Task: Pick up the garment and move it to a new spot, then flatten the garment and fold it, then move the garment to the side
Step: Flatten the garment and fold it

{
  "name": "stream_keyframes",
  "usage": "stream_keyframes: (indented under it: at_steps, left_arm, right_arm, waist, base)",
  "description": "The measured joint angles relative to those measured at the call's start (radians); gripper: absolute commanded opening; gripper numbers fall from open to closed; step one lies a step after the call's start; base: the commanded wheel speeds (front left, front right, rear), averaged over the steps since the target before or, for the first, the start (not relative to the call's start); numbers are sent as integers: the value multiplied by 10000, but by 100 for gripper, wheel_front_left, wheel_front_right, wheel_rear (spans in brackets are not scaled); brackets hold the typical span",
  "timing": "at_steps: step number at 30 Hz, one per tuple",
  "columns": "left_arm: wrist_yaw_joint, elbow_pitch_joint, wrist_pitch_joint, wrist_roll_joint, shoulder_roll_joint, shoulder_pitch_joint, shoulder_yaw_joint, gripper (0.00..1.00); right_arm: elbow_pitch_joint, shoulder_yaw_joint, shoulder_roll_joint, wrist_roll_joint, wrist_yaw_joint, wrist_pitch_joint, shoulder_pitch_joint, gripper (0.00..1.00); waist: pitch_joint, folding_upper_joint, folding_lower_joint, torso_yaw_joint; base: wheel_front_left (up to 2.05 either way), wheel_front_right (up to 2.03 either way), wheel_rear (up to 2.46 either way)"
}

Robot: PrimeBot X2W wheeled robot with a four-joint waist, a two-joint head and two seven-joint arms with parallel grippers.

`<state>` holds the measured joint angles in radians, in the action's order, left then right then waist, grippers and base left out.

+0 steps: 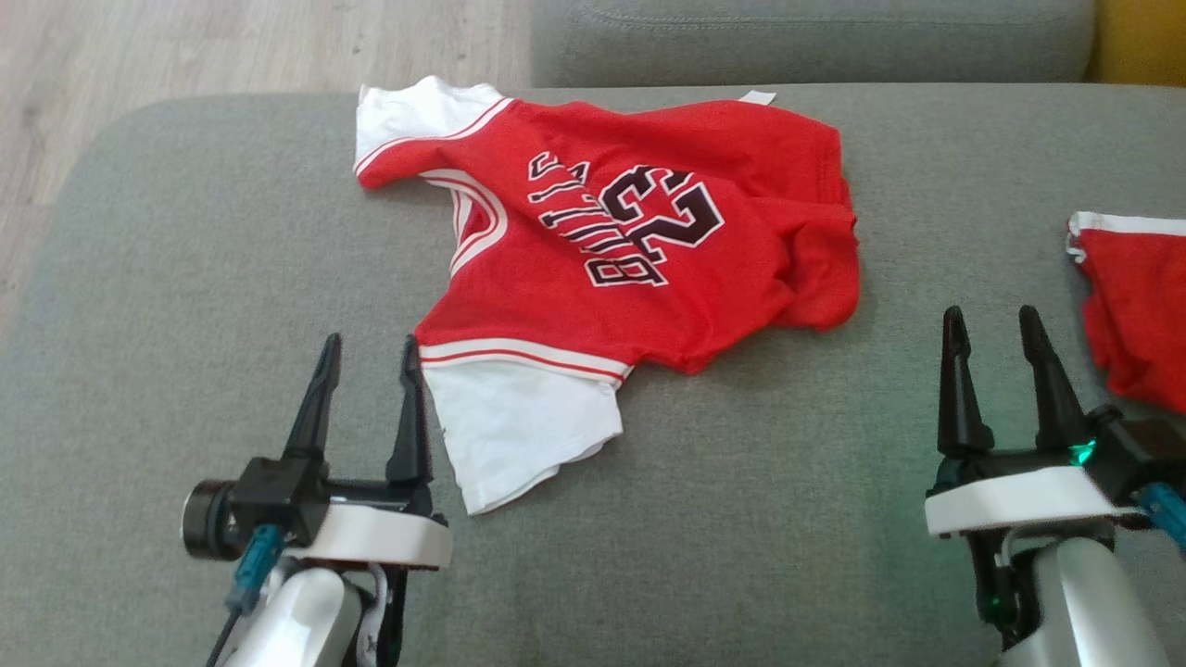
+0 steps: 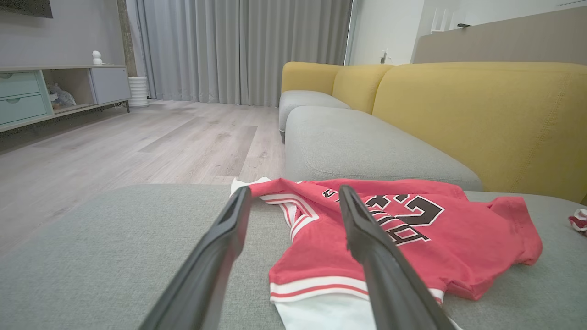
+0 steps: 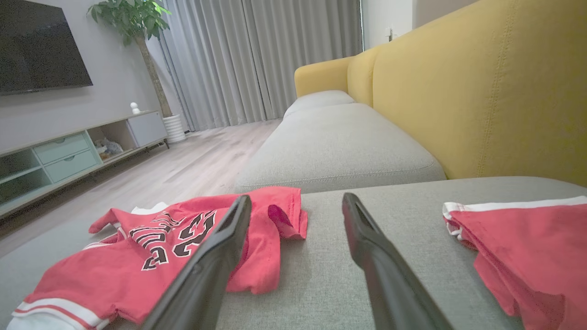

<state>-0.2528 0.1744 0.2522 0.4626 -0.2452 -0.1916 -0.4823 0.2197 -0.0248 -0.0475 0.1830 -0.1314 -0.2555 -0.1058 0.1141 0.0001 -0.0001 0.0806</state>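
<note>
We look down on a wide grey sofa cushion [image 1: 185, 278], with pale wood floor [image 1: 185, 46] beyond its far left corner.

At the lower left, our left hand [image 1: 371, 341] sits low over the cushion. Its two dark fingers [image 1: 313, 408] point away from us and are spread wide apart, with nothing between them. The inner finger stands just beside a white sleeve, and we cannot tell whether it touches the cloth.

That sleeve belongs to the garment [image 1: 630, 250], a red basketball jersey over a white T-shirt, lying in the middle of the cushion. It is spread out but rumpled. The chest faces up, showing black lettering and the number 23, sideways to us. One white sleeve reaches toward our left hand, and the other lies at the far left corner of the cushion. The right side of the garment is bunched into loose folds.

Bare grey cushion lies between the garment and our right hand [image 1: 991, 312] at the lower right. This hand is also fully spread, its fingers [image 1: 959, 398] pointing away from us and gripping nothing.

At the far right edge, just beside this hand, lies a second red garment [image 1: 1135, 296] with white trim, well apart from the jersey.

From the left wrist we also see a yellow backrest [image 2: 481, 114] and grey curtains [image 2: 238, 46] behind the sofa.
</note>
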Motion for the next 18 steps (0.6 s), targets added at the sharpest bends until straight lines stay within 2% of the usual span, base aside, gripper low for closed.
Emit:
stream_keyframes:
  at_steps: [7, 13, 18]
  left_arm:
    - [698, 155, 0, -708, 520, -35, 401, 100]
    - [1097, 360, 0, -1110, 853, -92, 696, 100]
    - [1367, 527, 0, -1390, 1116, -217, 909, 100]
  right_arm:
    - [1243, -29, 0, -184, 0, 458, -338, 100]
    - [2798, -8, -4, -69, 0, 1118, -1730, 100]
    - [4075, 107, -10, -105, 0, 1193, -2581, 100]
  waist:
    - [324, 0, 2, 241]
    - [697, 0, 2, 547]
    - [930, 0, 3, 866]
  base:
    - [0, 0, 0]
    - [0, 0, 0]
    - [0, 0, 0]
